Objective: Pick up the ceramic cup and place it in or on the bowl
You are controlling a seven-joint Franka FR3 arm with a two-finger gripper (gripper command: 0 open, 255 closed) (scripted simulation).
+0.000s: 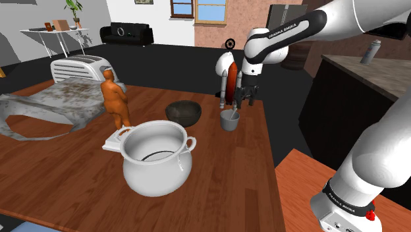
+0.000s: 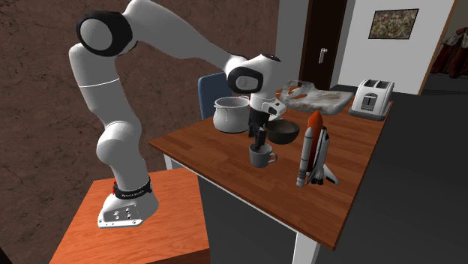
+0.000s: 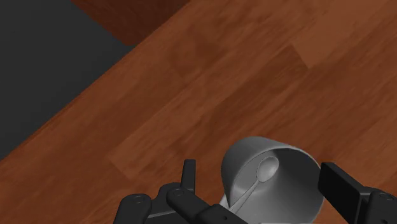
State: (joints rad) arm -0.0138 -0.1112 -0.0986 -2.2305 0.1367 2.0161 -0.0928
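Two fingers (image 1: pixel 237 104) point straight down over the cup (image 1: pixel 229 121) in the shoulder view. The cup is grey and upright, near the right edge of the surface (image 1: pixel 217 191), toward its far corner. The dark bowl (image 1: pixel 183 112) sits near it, further in from that edge. A rocket (image 1: pixel 228 74) stands close by. Fingertips and rim merge here, so I cannot tell whether a tip is inside the cup.

Second exterior view: the cup (image 2: pixel 259 157) is upright with its handle toward the rocket (image 2: pixel 313 150). The bowl (image 2: pixel 283 133) is close behind it. The fingers (image 2: pixel 260 137) come down to the rim, but the gap between them is unreadable from this side.

Wrist view: the fingers (image 3: pixel 189 173) stand wide apart with the cup (image 3: pixel 280 191) between them, gripping nothing. One finger is clear of the wall. The other is just beside it, and contact is uncertain. There is a pale spoon-like shape inside the cup that I cannot identify. The cup's base is cut off and its handle is hidden.

Risks, as judged:
- The cup looks off-centre between the fingers. The nearer one would touch first on closing and could shove or tip it.
- The cup is near the edge, so a hard nudge could send it off.
- The rocket is close, and a careless lift or swing could knock it over.
- The bowl is rounded inside. A cup released high or tilted may topple or roll out.
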